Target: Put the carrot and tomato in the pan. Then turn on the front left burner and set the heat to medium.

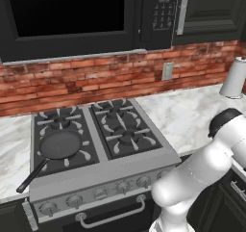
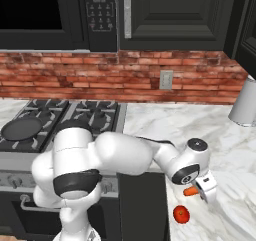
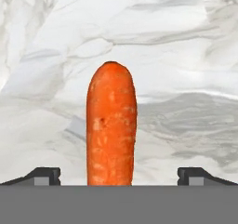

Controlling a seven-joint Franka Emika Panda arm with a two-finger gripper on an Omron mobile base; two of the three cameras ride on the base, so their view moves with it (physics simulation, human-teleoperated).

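The tool [image 3: 119, 176] is open wide, with one dark tip on each side of the carrot [image 3: 111, 125], and it grips nothing yet. In the hand view the carrot lies right between the two tips, pointing away. It is bright orange, stubby and a bit bumpy, with a round end. In the right base view the tool hangs low over the desk [image 2: 220, 130], right by the carrot, and the tomato [image 2: 181, 214] sits near it, closer to the front edge. The tomato is a small, shiny red ball. The desk is smooth white stone with grey swirls. Well apart, over on the steel stove [image 1: 105, 171], the pan [image 1: 60, 144] rests on the front left burner [image 1: 72, 151]. The pan is round, flat and dull black, with a long thin handle that sticks out toward the front. Nothing is in it. So I think the job is only at the start: the carrot must be picked up and carried to the pan, then the tomato, and then the burner must be turned on to medium with one of the round knobs [image 1: 100, 193] on the front
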